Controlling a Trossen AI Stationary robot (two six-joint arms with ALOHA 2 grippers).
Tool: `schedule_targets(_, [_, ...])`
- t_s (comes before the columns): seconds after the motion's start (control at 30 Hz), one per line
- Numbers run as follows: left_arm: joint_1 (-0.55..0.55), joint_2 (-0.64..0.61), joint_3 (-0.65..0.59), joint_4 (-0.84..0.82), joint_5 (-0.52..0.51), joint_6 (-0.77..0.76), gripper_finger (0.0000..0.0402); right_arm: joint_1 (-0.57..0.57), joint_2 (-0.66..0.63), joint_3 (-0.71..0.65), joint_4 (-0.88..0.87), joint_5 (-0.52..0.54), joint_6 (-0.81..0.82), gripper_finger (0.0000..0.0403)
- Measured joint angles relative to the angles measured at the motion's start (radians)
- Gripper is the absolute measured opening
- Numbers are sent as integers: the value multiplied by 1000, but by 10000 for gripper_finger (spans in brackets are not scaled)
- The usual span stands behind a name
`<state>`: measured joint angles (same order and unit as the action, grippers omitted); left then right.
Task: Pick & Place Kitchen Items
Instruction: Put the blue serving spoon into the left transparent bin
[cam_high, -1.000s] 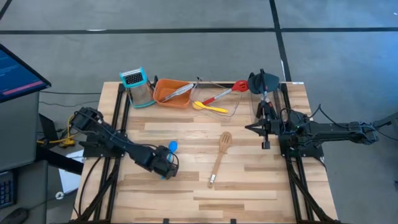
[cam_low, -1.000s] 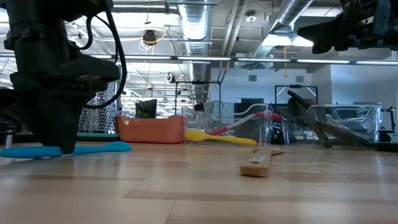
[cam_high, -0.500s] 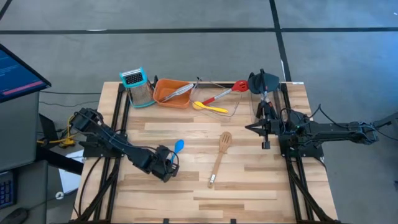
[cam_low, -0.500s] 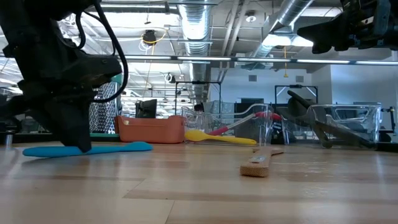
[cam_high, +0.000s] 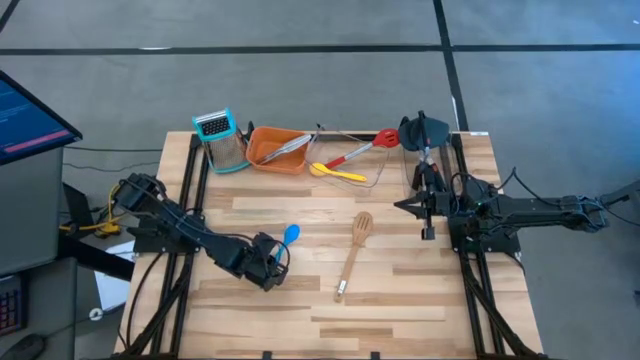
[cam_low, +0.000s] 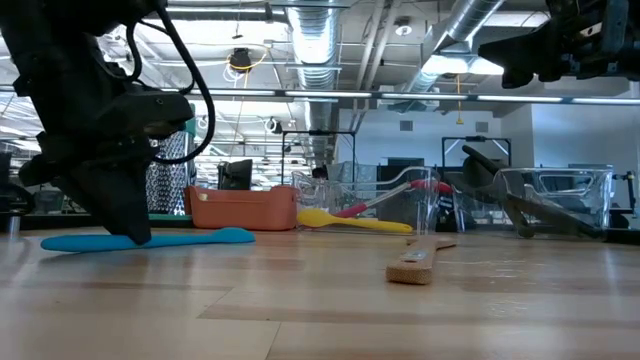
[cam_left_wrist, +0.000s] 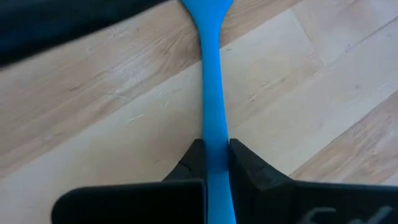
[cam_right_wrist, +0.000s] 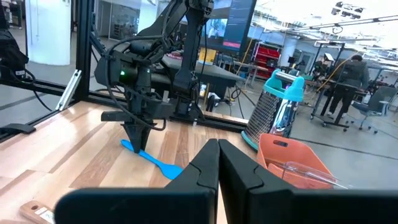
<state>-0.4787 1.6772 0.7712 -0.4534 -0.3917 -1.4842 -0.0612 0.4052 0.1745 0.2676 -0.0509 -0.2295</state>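
Observation:
A blue spoon (cam_high: 289, 237) lies on the wooden table left of centre; it also shows in the low view (cam_low: 190, 238). My left gripper (cam_high: 268, 268) stands over its handle, shut on it. My right gripper (cam_high: 402, 207) hangs shut and empty above the table's right side, and its touching fingers show in the right wrist view (cam_right_wrist: 218, 157). A wooden fork-like spatula (cam_high: 352, 255) lies flat at the centre. Red (cam_high: 362, 150) and yellow (cam_high: 337, 173) spoons lie in a clear bin at the back. Silver tongs (cam_high: 288, 146) lie in the orange tray (cam_high: 262, 153). My left gripper pinches the blue spoon's handle (cam_left_wrist: 212, 134) between its two fingers, well back from the bowl. The fingers (cam_left_wrist: 247, 163) come from above, pointing down, and lie across the handle. The spoon lies level along the tabletop, bowl (cam_high: 291, 234) toward the far right.
A metal grater (cam_high: 222, 140) with a teal handle stands at the back left beside the orange tray. A black spatula (cam_high: 424, 132) lies at the back right by a clear bin. Bare wood lies in front of the wooden spatula.
My left gripper has moved a little toward the table's right edge, and has shut on the blue spoon. The spoon has slid along the table with it, staying level.

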Motion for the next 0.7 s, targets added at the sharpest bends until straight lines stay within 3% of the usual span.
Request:
schedule_targets(0.37, [73, -80, -8, -11, -3, 202, 3, 0, 168, 0, 147, -31, 47, 0])
schedule_targets(0.5, [104, -100, -5, 0, -3, 272, 1, 0, 277, 0, 242, -85, 67, 0])
schedule_targets(0.7, [134, -102, -5, 5, 3, 326, 3, 0, 476, 63, 296, -85, 84, 0])
